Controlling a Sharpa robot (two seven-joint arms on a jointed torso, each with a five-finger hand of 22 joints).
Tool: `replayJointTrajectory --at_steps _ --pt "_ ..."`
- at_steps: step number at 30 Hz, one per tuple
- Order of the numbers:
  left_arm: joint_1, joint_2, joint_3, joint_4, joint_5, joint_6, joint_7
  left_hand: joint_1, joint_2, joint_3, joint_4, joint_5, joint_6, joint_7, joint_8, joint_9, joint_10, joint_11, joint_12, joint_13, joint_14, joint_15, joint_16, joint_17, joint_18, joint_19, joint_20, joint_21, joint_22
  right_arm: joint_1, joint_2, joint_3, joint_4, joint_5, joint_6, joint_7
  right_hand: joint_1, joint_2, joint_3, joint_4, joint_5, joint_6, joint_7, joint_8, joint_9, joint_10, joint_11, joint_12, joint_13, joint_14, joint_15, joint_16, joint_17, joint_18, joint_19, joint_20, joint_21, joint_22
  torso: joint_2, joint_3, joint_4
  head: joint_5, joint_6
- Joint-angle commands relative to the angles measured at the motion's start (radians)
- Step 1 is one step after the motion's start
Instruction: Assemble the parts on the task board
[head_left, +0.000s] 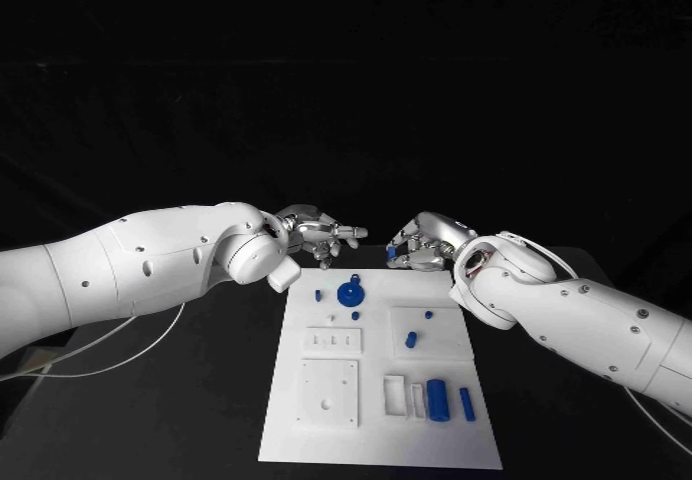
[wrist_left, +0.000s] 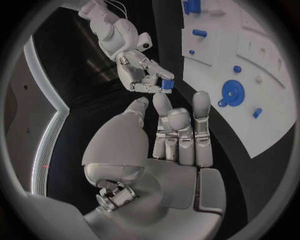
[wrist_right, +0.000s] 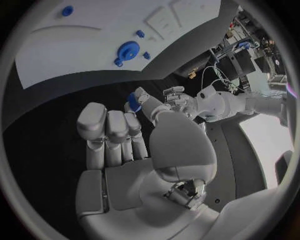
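Blue part (wrist_left: 167, 85) pinched in right robot hand (head_left: 418, 247) beyond task board (head_left: 378, 440); left robot hand (head_left: 317, 236) nearby, fingers apart, empty.

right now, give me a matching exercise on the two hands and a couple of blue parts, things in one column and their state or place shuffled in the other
Things:
1. left hand
2. right hand
3. round blue part
4. long blue cylinder

States or places:
A. lies at the end of the task board nearest the robot
B. pinches a small blue part off the board
C. sits at the board's far end, close to both hands
D. holds nothing, fingers apart

Pairs: 1-D, 2-B, 3-C, 4-A
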Motion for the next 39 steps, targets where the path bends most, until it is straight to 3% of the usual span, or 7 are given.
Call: replayJointTrajectory --at_steps 1,6,12,19,28,39 --pt "0.003 0.017 0.000 -0.004 -0.080 0.004 -0.127 -0.007 -0.021 0.005 0.030 -0.025 0.000 0.000 -0.012 0.057 -0.011 0.003 0.007 0.011 -0.010 0.000 0.005 -0.007 0.012 -0.007 0.003 -0.006 0.010 0.001 0.015 -0.003 0.003 -0.049 0.043 -0.064 0.000 -0.009 0.007 0.002 0.004 0.010 -0.008 0.007 0.030 -0.003 -0.002 -0.004 -0.001 0.004 -0.003 -0.004 0.001 -0.002 0.061 -0.002 -0.004 0.001 -0.007 -0.0021 -0.0043 0.003 -0.007" --pt "0.003 0.035 -0.004 -0.007 -0.106 -0.001 -0.165 -0.002 -0.035 0.010 0.067 -0.065 0.013 0.002 -0.044 0.103 -0.016 0.005 0.009 0.017 -0.014 0.002 0.010 -0.018 0.013 -0.007 0.006 -0.017 0.027 0.001 0.034 -0.009 0.004 -0.063 0.050 -0.079 0.000 -0.009 0.007 0.001 0.008 0.011 -0.009 0.007 0.035 -0.002 -0.003 -0.003 -0.001 0.004 -0.003 -0.003 0.002 -0.002 0.062 -0.002 -0.003 0.002 -0.007 -0.0009 -0.0051 0.001 -0.008" --pt "0.003 0.054 -0.006 -0.010 -0.140 -0.002 -0.190 0.002 -0.040 0.008 0.078 -0.092 0.023 0.005 -0.086 0.130 -0.020 0.008 0.007 0.017 -0.019 0.004 0.012 -0.030 0.013 -0.005 0.008 -0.035 0.051 0.001 0.057 -0.019 0.007 -0.074 0.072 -0.094 -0.001 -0.008 0.004 0.001 0.008 0.013 -0.010 0.007 0.042 -0.003 -0.003 -0.004 -0.002 0.004 -0.003 -0.004 0.003 -0.002 0.062 -0.002 -0.004 0.001 -0.005 -0.0004 -0.0041 -0.002 -0.007" --pt "0.003 0.071 -0.009 -0.009 -0.216 0.008 -0.222 -0.002 -0.049 0.010 0.086 -0.146 0.027 0.011 -0.119 0.115 -0.024 0.012 0.004 0.015 -0.023 0.007 0.010 -0.038 0.013 -0.004 0.011 -0.048 0.064 0.001 0.074 -0.028 0.005 -0.085 0.094 -0.107 0.000 -0.005 -0.001 0.002 0.011 0.011 -0.010 0.007 0.050 -0.006 -0.004 -0.008 -0.005 0.004 -0.004 -0.006 0.003 -0.002 0.062 -0.002 -0.005 0.001 -0.004 -0.0008 -0.0026 -0.005 -0.007" --pt "0.002 0.085 -0.013 -0.013 -0.254 -0.006 -0.249 0.000 -0.049 0.011 0.094 -0.157 0.038 0.016 -0.153 0.086 -0.025 0.015 -0.001 0.011 -0.025 0.010 0.010 -0.049 0.013 0.003 0.013 -0.076 0.092 0.001 0.086 -0.034 0.007 -0.099 0.110 -0.116 0.000 -0.005 -0.004 0.000 0.016 0.012 -0.010 0.007 0.055 -0.007 -0.005 -0.009 -0.006 0.004 -0.004 -0.007 0.003 -0.002 0.061 -0.002 -0.007 0.001 -0.004 -0.0017 -0.0042 -0.005 -0.007" --pt "0.002 0.097 -0.014 -0.016 -0.286 0.008 -0.270 0.003 -0.047 0.012 0.092 -0.167 0.034 0.017 -0.154 0.085 -0.025 0.016 0.001 0.011 -0.026 0.010 0.014 -0.054 0.012 0.012 0.013 -0.104 0.131 0.001 0.092 -0.037 0.010 -0.103 0.115 -0.122 0.000 -0.005 -0.005 -0.002 0.024 0.012 -0.010 0.007 0.059 -0.008 -0.006 -0.010 -0.006 0.004 -0.004 -0.009 0.002 -0.002 0.062 -0.003 -0.009 0.000 -0.003 -0.0029 -0.0029 -0.009 -0.006"
